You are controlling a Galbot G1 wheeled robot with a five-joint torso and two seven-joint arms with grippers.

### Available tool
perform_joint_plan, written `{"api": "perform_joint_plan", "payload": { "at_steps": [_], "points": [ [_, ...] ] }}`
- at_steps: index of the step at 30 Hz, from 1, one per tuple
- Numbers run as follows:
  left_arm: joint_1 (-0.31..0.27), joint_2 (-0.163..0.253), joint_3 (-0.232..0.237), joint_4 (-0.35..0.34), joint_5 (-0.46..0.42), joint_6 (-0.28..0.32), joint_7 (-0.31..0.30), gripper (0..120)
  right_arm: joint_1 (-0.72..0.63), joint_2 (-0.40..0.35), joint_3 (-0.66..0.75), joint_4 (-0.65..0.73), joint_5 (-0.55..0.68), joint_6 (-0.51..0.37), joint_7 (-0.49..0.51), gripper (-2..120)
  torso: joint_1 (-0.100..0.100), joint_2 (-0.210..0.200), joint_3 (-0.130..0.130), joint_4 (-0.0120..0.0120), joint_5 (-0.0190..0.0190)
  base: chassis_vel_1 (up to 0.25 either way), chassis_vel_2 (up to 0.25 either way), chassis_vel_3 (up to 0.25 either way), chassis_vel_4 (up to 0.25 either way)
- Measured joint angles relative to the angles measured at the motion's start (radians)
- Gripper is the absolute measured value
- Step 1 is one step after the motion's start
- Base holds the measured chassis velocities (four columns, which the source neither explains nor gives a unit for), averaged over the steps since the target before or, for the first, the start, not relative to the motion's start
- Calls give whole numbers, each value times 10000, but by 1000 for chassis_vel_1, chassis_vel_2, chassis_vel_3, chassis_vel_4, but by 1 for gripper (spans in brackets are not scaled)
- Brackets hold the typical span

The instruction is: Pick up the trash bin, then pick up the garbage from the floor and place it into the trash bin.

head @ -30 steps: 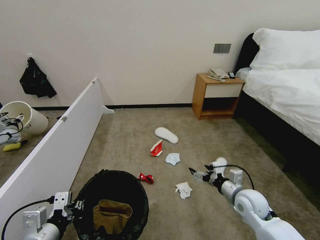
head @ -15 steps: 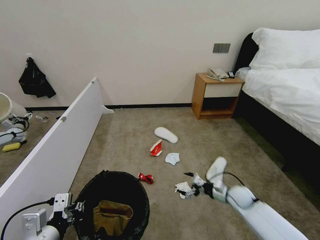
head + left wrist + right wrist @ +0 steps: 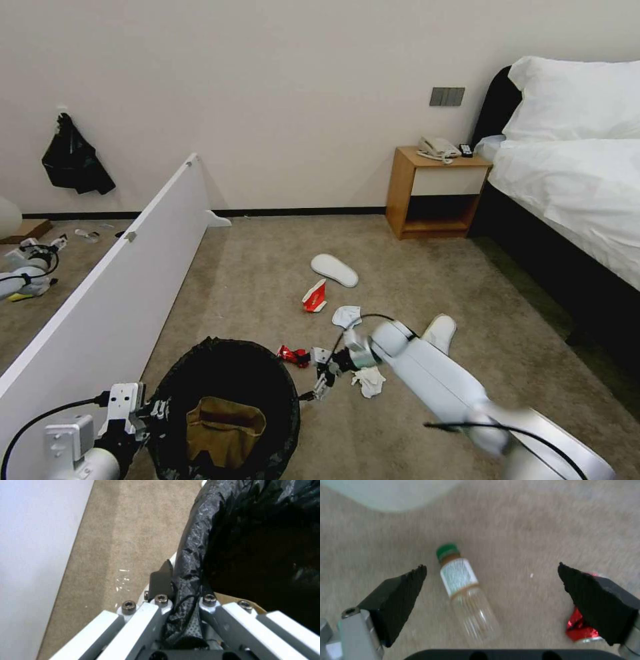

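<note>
Swung leftward since a second ago, right gripper (image 3: 319, 388) is poised, jaws spread, over bottle (image 3: 464, 592) on floor beside bin (image 3: 227, 407), which is gripped at rim by left gripper (image 3: 181, 600); paper bag (image 3: 223, 430) binned, wrapper (image 3: 292, 356), tissues, carton, slippers left.

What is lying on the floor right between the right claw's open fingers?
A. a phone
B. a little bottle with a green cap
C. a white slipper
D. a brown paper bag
B. In the right wrist view the bottle with its green cap lies on the carpet between the two spread fingers of the right claw, and nothing is touching it.
</note>
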Motion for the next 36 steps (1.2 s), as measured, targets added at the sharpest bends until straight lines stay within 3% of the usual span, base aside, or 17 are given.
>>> {"api": "perform_joint_plan", "payload": {
  "at_steps": [3,14,36],
  "points": [
    [6,-93,-10,-73,9,4,-5,3,225,436,-396,-918,-312,99,-34,100,0,0,0,6,3,0,0,0,0],
    [18,-186,-27,-227,-5,32,-40,3,-29,1052,-837,-2156,-674,192,347,100,0,0,0,2,5,0,0,0,0],
    [59,-150,-101,-345,-39,48,-46,3,-452,1419,-1112,-2790,-1464,-270,2279,99,0,2,-1,3,5,0,0,0,0]
  ]
}}
